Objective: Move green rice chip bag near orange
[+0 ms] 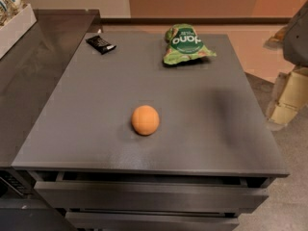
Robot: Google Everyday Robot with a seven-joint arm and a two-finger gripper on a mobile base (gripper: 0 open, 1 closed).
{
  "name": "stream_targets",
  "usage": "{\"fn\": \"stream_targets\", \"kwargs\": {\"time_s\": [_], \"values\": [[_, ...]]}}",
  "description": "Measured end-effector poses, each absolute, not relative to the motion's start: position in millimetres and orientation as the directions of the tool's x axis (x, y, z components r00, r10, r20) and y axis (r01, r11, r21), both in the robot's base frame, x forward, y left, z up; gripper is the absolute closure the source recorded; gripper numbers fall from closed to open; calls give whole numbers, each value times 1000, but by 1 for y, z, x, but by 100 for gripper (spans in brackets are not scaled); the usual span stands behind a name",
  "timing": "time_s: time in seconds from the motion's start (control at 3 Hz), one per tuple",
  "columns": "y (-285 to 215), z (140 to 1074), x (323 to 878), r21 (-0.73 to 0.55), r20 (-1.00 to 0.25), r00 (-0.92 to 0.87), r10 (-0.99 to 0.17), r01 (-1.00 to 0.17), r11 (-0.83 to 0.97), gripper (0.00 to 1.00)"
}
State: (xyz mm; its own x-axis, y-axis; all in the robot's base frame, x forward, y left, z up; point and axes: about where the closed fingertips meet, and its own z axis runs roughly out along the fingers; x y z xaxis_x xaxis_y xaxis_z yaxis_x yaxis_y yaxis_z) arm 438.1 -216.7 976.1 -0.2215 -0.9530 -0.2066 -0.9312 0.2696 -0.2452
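The green rice chip bag (pixel 186 44) lies at the far edge of the dark grey table (pixel 207 129), right of centre, its dark green round label facing up. The orange (pixel 145 120) sits near the middle of the table, closer to the front edge and well apart from the bag. My gripper (pixel 285 102) shows at the right edge of the view, beyond the table's right side, level with the orange and away from both objects. It holds nothing that I can see.
A small black wrapped bar (pixel 100 44) lies at the table's far left. A darker counter (pixel 33 66) adjoins on the left, with a white bin of snacks (pixel 13 20) on it. Drawers (pixel 149 196) run below the table's front edge.
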Motion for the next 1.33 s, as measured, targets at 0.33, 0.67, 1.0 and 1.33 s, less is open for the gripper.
{"fn": "stream_targets", "kwargs": {"time_s": [0.33, 0.67, 1.0, 1.33], "values": [[-217, 976, 438, -245, -207, -222, -953, -931, 270, 0], [-217, 976, 438, -245, -207, -222, -953, -931, 270, 0], [-216, 977, 443, -250, -227, -245, -943, -921, 299, 0], [-220, 979, 461, -273, -277, -295, -914, -888, 369, 0]]}}
